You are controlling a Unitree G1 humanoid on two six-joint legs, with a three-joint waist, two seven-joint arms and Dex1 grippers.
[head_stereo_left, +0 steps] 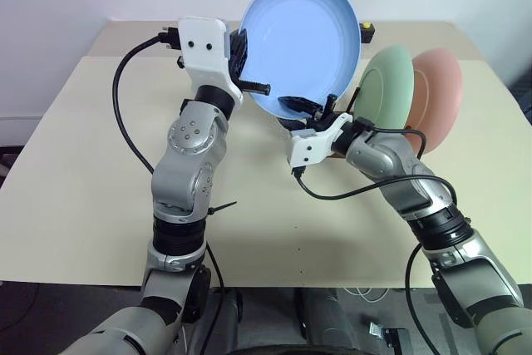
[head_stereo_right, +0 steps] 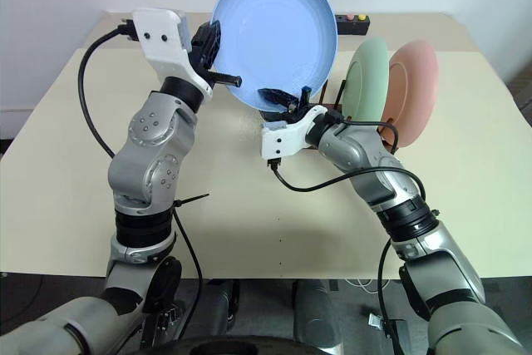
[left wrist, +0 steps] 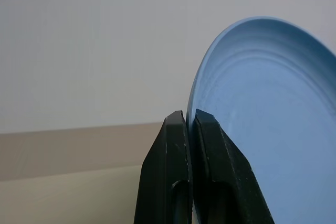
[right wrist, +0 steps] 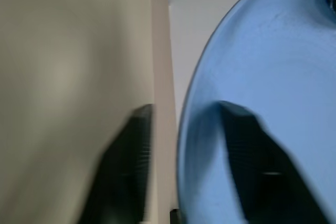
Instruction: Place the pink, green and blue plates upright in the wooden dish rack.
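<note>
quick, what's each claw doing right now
left claw: closed on the rim of the blue plate.
right claw: fingers either side of the blue plate's lower rim; cannot tell if it is gripping.

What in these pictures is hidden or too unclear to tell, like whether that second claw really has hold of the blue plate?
- Right gripper: fingers straddle the blue plate rim, but blur in the right wrist view hides whether they press it.
- Wooden dish rack: mostly hidden behind the blue plate and right arm in the eye views; slots unreadable.
- Green plate and pink plate: bottom edges hidden by the right arm.
- Black box: partly behind the blue plate.
</note>
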